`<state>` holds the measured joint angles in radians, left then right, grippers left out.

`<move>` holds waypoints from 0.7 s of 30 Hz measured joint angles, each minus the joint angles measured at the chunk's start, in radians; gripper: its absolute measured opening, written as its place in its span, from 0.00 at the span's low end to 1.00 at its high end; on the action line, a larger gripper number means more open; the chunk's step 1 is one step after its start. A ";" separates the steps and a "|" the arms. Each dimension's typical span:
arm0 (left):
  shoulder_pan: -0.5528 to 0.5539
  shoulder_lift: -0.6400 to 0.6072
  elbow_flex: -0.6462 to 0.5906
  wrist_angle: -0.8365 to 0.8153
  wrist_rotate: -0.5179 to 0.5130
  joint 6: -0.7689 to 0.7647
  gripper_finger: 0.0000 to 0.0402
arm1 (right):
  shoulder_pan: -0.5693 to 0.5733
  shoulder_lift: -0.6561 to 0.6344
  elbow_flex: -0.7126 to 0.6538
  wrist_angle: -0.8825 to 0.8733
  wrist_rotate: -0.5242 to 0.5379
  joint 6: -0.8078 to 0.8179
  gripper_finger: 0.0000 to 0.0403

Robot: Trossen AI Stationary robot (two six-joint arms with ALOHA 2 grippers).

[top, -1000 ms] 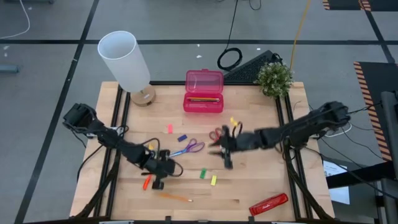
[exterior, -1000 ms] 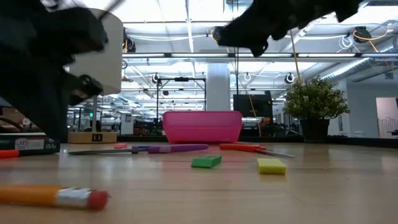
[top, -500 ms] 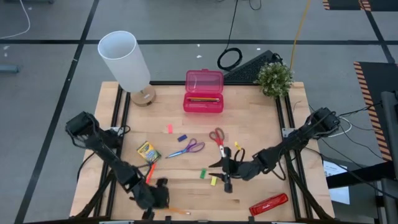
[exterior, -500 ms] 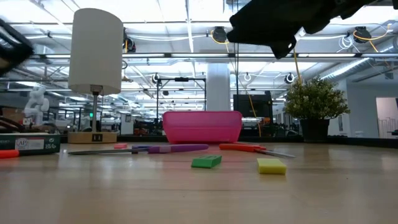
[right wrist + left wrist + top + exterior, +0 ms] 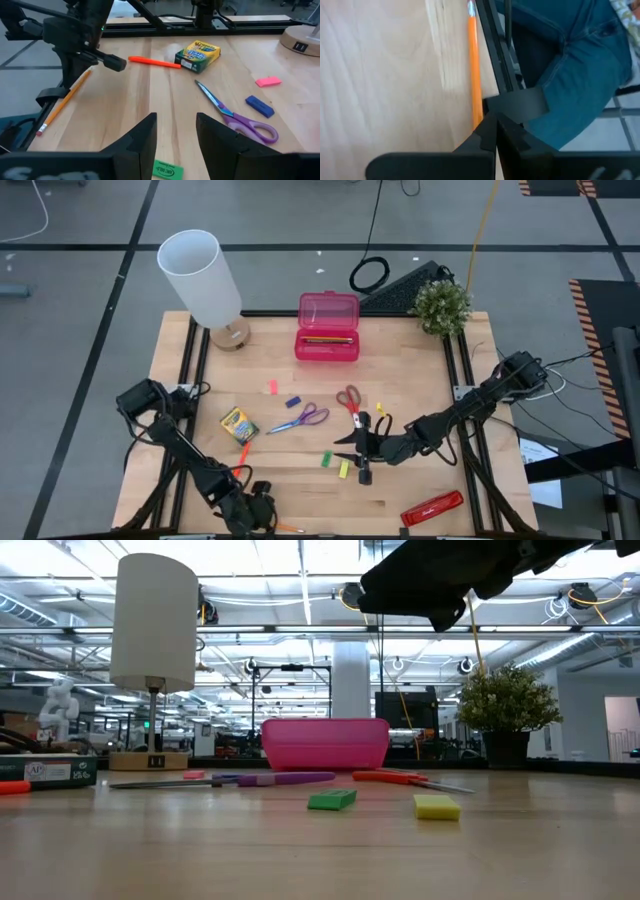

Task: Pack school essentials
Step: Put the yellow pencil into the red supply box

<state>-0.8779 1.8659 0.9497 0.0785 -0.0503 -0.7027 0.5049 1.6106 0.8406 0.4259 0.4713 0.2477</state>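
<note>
The left pincer is closed beside an orange pencil at the table edge. The right pincer hangs open above a green eraser

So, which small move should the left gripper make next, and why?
Probably open, then lower around the orange pencil. The left gripper sits at the table's near edge with its fingers together over the pencil's end, not around it. The right gripper hovers open mid-table.

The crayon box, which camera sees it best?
The right wrist view shows the crayon box best: its yellow-green lid and label face the camera, with an orange marker beside it. The high view shows it only as a small patch. The low view catches just its edge at far left. The left wrist view misses it.
</note>
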 joint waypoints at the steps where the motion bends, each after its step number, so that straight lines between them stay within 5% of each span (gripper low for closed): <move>1: 0.001 -0.001 0.000 0.001 -0.002 -0.007 0.01 | 0.000 0.000 0.000 -0.004 0.000 -0.001 0.33; 13: 0.014 -0.001 0.000 -0.047 -0.004 -0.027 0.01 | 0.000 0.000 0.000 -0.043 -0.004 0.001 0.33; 21: 0.027 -0.012 0.001 -0.124 -0.146 -0.020 0.00 | 0.000 0.000 0.000 -0.051 -0.004 0.002 0.33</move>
<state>-0.8507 1.8536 0.9509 -0.0455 -0.1968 -0.7229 0.5049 1.6104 0.8402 0.3745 0.4671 0.2493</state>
